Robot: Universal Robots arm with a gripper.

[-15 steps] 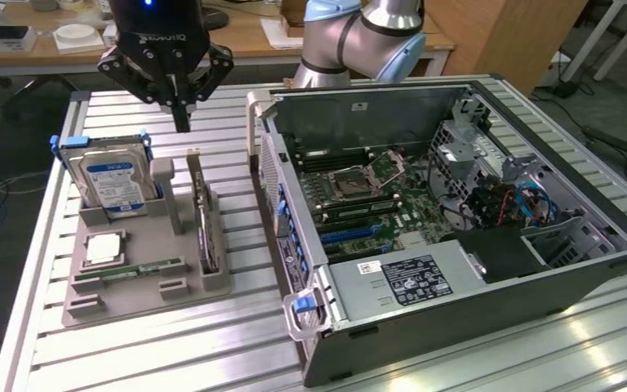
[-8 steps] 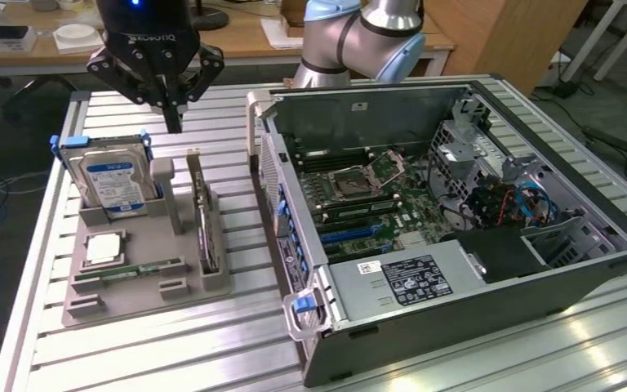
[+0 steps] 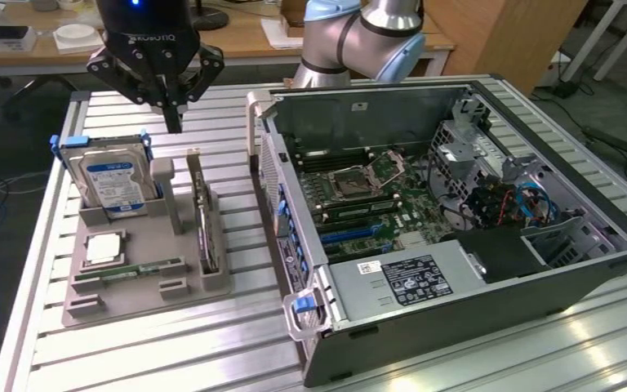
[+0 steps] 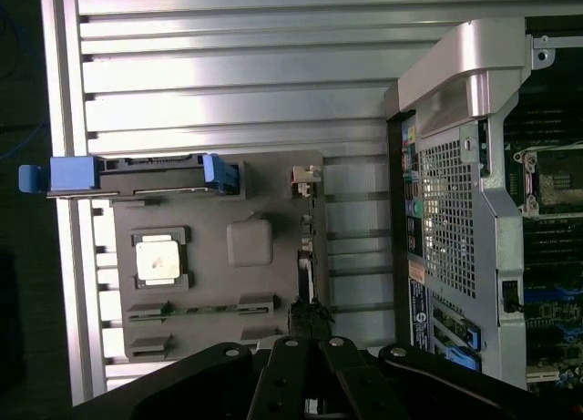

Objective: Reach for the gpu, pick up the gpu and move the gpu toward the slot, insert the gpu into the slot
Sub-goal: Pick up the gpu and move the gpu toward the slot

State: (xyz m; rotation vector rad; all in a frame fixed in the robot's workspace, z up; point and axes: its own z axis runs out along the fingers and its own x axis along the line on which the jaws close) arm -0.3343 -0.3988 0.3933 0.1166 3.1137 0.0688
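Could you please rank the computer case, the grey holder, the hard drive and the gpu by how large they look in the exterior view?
1. computer case
2. grey holder
3. hard drive and gpu: not ranked against each other. The gpu stands edge-on, so it looks long but thin.

The brand name ROBOTIQ stands in white letters on the black body of the claw (image 3: 172,122).
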